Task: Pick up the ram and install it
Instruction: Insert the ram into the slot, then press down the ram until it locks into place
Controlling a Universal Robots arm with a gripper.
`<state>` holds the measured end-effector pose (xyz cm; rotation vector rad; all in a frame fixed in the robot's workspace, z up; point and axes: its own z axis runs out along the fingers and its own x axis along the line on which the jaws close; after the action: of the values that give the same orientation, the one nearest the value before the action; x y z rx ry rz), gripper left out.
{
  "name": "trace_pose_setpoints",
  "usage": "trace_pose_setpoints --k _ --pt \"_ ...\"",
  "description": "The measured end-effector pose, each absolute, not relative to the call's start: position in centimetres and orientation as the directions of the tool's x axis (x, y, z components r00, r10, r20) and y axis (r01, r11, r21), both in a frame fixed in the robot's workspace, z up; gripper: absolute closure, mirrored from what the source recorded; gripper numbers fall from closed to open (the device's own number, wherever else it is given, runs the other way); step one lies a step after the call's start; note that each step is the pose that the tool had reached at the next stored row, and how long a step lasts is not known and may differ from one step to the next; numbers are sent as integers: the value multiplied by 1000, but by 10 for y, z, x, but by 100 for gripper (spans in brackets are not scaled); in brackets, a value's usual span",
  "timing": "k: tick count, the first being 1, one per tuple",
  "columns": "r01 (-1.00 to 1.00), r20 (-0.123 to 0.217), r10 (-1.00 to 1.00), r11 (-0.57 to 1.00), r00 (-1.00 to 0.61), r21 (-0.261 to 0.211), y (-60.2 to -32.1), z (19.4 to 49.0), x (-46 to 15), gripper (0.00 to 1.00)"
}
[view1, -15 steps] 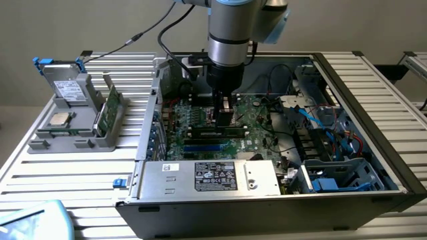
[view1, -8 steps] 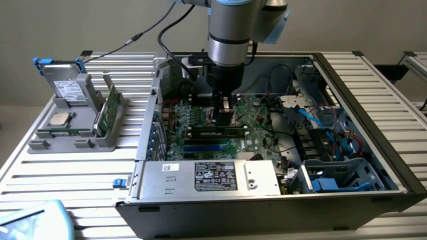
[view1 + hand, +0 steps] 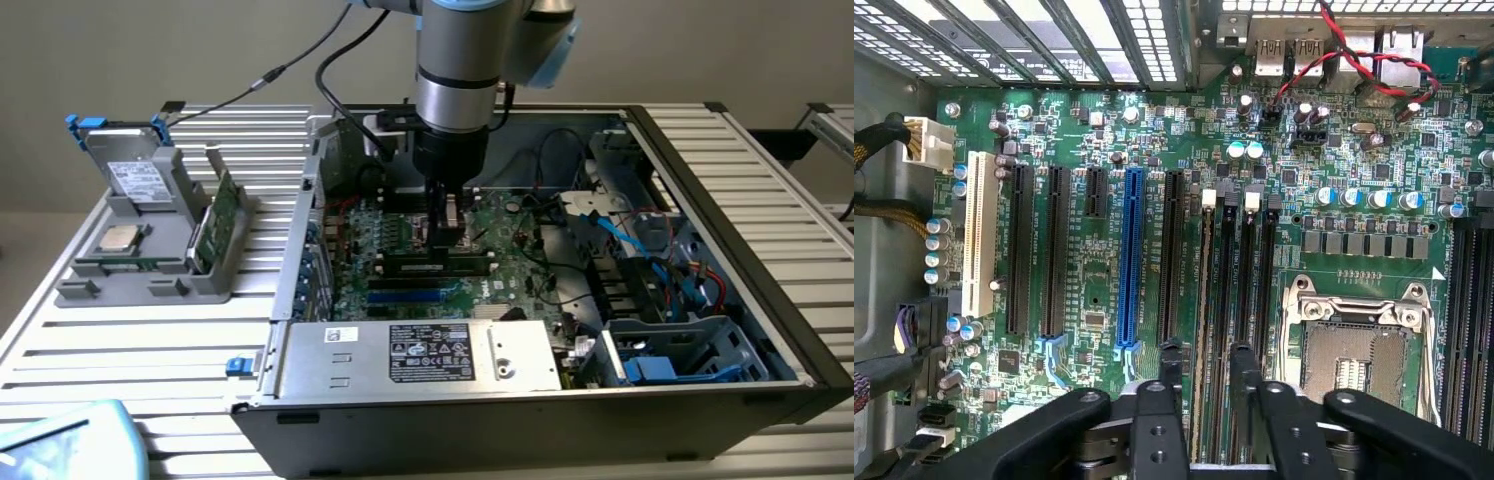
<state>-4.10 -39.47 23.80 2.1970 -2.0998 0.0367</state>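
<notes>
In the exterior view, the arm reaches down into an open computer case (image 3: 747, 330) that lies on a slatted metal table (image 3: 120, 340). The gripper (image 3: 450, 232) hangs low over the green motherboard (image 3: 400, 255), its fingers (image 3: 441, 215) pointing down at the ram (image 3: 434, 266), a dark stick lying along the black memory slots just below the fingertips. The ram looks seated in or resting on a slot; whether the fingers touch it cannot be told from here. Toward the exterior view's left, outside the case, a grey holder (image 3: 147, 255) on the table carries a square silver processor chip (image 3: 120, 238), a drive with blue tabs (image 3: 134, 165) and a taller green card (image 3: 220, 225) standing on edge. A silver power supply (image 3: 414, 355) with a label sits at the near wall of the case, and blue and red cables (image 3: 667, 270) run through the bay on the exterior view's right. In the wrist view, the two black fingers (image 3: 1159, 420) stand apart on either side of a memory slot, with the ram's (image 3: 1203, 330) thin edge running between them along that slot. The fingers sit close to the stick, but a firm clamp on it cannot be confirmed. Beside the memory slots lies the open processor socket (image 3: 1354, 350) with its metal frame, and on the other side a blue expansion slot (image 3: 1131, 260) and a white one (image 3: 979, 235).
</notes>
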Motion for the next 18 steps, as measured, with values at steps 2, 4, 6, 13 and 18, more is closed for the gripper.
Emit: trace_pose_setpoints --k 2,4,6,13,18 --pt "-997 88 -995 -43 48 57 -395 238 -41 75" --pt "-997 88 -995 -43 48 57 -395 238 -41 81" --pt "-997 88 -995 -43 48 57 -395 238 -41 89" --pt "-997 88 -995 -43 48 57 -395 238 -41 89" --pt "-997 88 -995 -43 48 57 -395 238 -41 89"
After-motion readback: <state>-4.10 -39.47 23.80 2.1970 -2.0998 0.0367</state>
